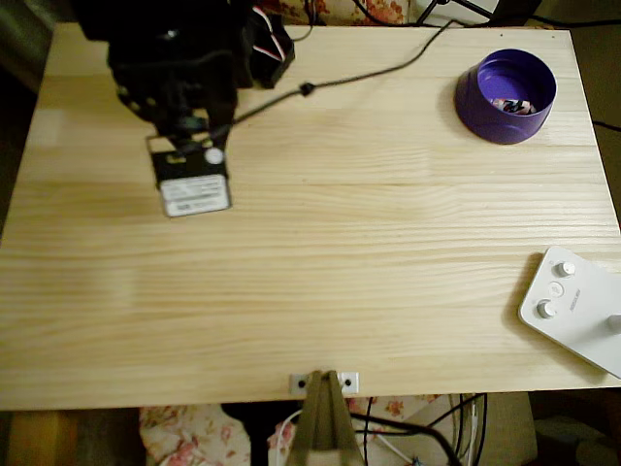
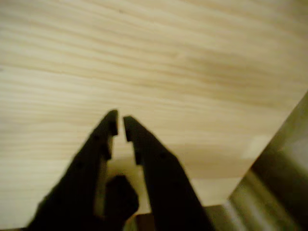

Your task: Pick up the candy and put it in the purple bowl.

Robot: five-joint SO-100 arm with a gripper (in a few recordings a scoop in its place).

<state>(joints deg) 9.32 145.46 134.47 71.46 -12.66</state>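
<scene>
Candy position: the candy (image 1: 511,105) is lying inside the purple bowl (image 1: 473,97), on its lighter floor, showing as a small pale bundle with pink and dark marks.
Bowl position: the bowl is sitting near the table's (image 1: 320,252) far right corner in the overhead view, upright, mouth open to the camera.
Arm position: the arm is hanging over the far left part of the table, well apart from the bowl.
Direction: from the arm, the bowl and its candy are lying far off to the right along the far edge, overhead view.
Candy axis: too small and bunched to be calling a long axis; it may be more than one sweet, I cannot tell.
Gripper state: the gripper (image 2: 120,122) is pointing at bare wood in the wrist view, tips nearly meeting with a thin slit between them, nothing held.
Counts: one bowl, one arm, one white box with knobs (image 1: 572,309) at the near right corner, one clump of candy in the bowl.
Task reading: judging from this, the drop is looking done; no loose candy is showing on the wood.
</scene>
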